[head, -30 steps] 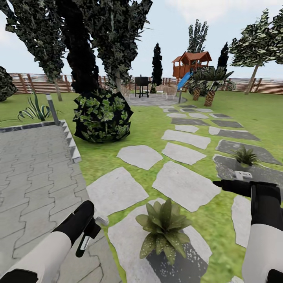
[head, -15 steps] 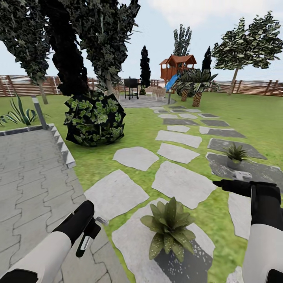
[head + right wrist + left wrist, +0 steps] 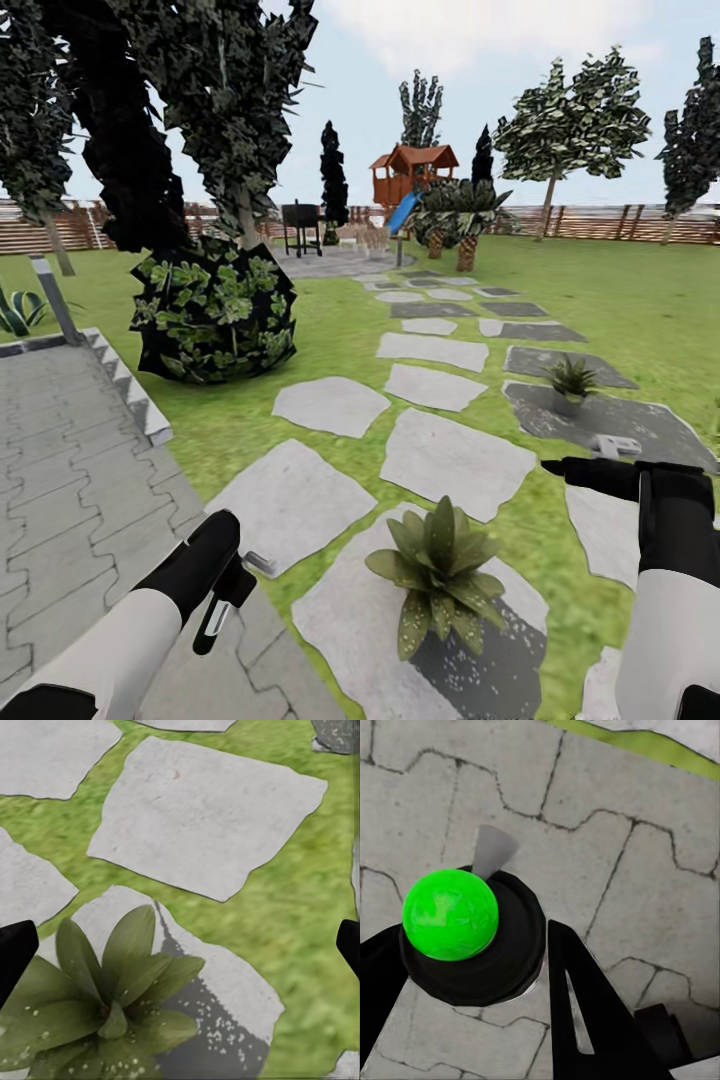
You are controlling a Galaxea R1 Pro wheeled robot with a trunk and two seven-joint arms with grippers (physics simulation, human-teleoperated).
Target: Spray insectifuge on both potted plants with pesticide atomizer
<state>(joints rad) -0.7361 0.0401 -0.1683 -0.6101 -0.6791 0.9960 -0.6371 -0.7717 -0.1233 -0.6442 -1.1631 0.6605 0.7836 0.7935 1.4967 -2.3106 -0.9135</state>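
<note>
Pinched between the fingers of my left gripper (image 3: 226,597) is the pesticide atomizer (image 3: 257,562). In the head view only its pale nozzle tip pokes out past the black fingers. From the left wrist I look down on its bright green rounded body (image 3: 450,914) sitting in a dark collar, with a grey wedge of nozzle beyond it and a black finger (image 3: 585,1020) close on each side. This hand hangs low at my near left, over the grey interlocking paving (image 3: 60,480).

My right gripper (image 3: 566,467) is held out at the near right with its jaws spread wide. In the right wrist view the two fingertips (image 3: 15,949) sit at opposite edges with nothing between them.

The nearer potted plant (image 3: 437,575) stands on a pale stone slab (image 3: 340,620) just ahead of me, between my two arms, and the right wrist looks straight down on its pointed leaves (image 3: 112,1012). The second potted plant (image 3: 570,380) sits farther off to the right on a darker slab (image 3: 640,425). Lawn (image 3: 640,320) runs around the slabs, a round leafy bush (image 3: 213,308) stands far left, and a slatted fence (image 3: 600,222) closes the far side.
</note>
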